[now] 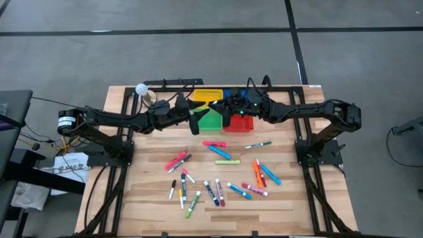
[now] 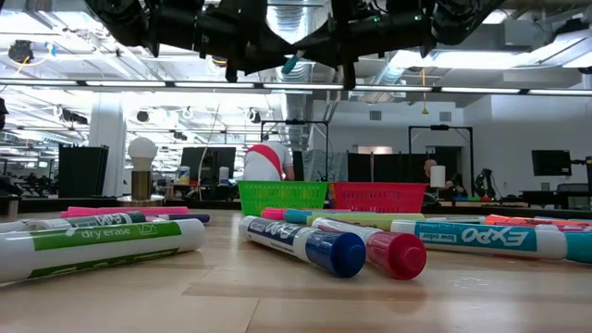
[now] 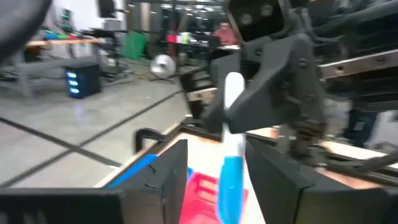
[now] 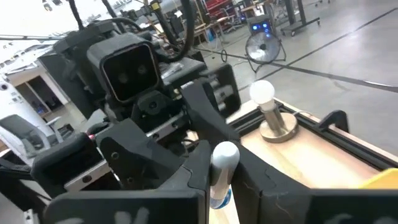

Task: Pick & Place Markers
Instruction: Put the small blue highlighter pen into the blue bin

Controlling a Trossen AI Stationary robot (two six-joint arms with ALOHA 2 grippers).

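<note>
From above, both arms hide the baskets (image 1: 210, 119) in part (blue one nearly all), the held marker (image 3: 232, 180) runs off the left wrist picture's edge, and the low view crops both arms.

Left arm: reaches in from the left side toward the middle of the far edge, forearm roughly level, raised above the counter.
Left end effector (image 1: 193, 114): meets the right one nose to nose; fingers (image 3: 163, 180) parted, standing either side of a blue-and-white marker (image 3: 231, 168) without clamping it.
Right arm: mirrors the left, reaching in from the right side, elbow bent, wrist raised.
Right end effector (image 1: 228, 109): fingers (image 4: 186, 177) closed on the marker, white end showing between them.
Height: in the low view both end effectors hang well above the counter.
</note>
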